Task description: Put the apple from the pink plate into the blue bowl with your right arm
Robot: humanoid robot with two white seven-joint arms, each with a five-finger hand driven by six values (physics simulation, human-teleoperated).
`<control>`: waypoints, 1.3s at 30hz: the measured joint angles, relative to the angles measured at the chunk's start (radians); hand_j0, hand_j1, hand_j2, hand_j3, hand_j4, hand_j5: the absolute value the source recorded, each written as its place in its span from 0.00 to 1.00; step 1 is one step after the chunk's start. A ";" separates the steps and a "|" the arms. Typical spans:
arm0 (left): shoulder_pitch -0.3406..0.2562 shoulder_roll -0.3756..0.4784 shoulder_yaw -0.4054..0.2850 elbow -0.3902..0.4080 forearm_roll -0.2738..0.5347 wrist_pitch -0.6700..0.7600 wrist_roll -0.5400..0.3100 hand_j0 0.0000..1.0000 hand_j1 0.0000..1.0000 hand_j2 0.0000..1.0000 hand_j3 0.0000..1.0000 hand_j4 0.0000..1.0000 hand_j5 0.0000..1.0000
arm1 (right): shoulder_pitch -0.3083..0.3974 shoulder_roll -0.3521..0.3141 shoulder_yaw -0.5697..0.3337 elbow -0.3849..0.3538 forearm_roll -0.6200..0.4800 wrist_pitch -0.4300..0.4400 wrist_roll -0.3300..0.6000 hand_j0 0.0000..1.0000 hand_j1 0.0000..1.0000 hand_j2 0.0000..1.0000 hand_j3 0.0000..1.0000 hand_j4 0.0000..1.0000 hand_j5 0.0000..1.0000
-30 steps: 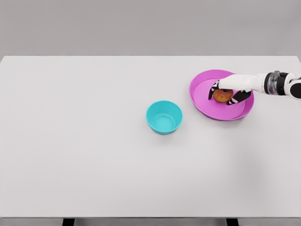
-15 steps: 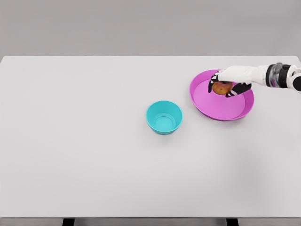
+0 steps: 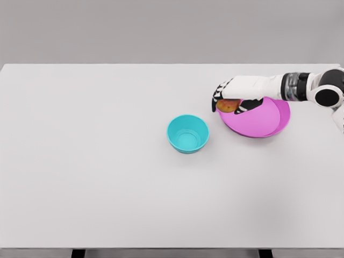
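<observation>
My right hand [image 3: 230, 100] holds the orange-red apple [image 3: 229, 105] in curled fingers, in the air over the left rim of the pink plate [image 3: 263, 121]. The white right arm reaches in from the right edge, crossing over the plate's back part. The blue bowl [image 3: 187, 134] stands upright on the table, left of and a little nearer than the hand, with nothing inside it. The palm hides the apple's top. My left arm does not show.
The white table [image 3: 97, 161] spans nearly the whole view, its far edge meeting a grey wall. Only the bowl and the plate stand on it.
The right hand has lifted the apple off the plate and carried it left, from the plate's middle to above its left rim, toward the bowl.
</observation>
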 measured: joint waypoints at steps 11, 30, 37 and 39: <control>-0.002 0.000 0.000 0.000 0.000 0.000 0.000 1.00 1.00 1.00 1.00 1.00 1.00 | 0.000 -0.006 0.056 -0.188 0.000 0.000 0.000 0.60 0.60 0.60 0.60 0.60 0.60; -0.002 0.000 0.000 0.000 0.000 0.000 0.000 1.00 1.00 1.00 1.00 1.00 1.00 | -0.020 0.033 0.133 -0.224 -0.002 0.000 0.000 0.69 0.69 0.69 0.69 0.69 0.69; 0.000 0.000 0.000 0.000 0.000 0.000 0.000 1.00 1.00 1.00 1.00 1.00 1.00 | -0.021 0.036 0.133 -0.218 -0.002 0.000 0.000 1.00 1.00 1.00 1.00 1.00 1.00; 0.000 0.000 0.000 0.000 0.000 0.000 0.000 1.00 1.00 1.00 1.00 1.00 1.00 | -0.021 0.034 0.128 -0.220 -0.003 0.000 0.000 1.00 1.00 1.00 1.00 1.00 1.00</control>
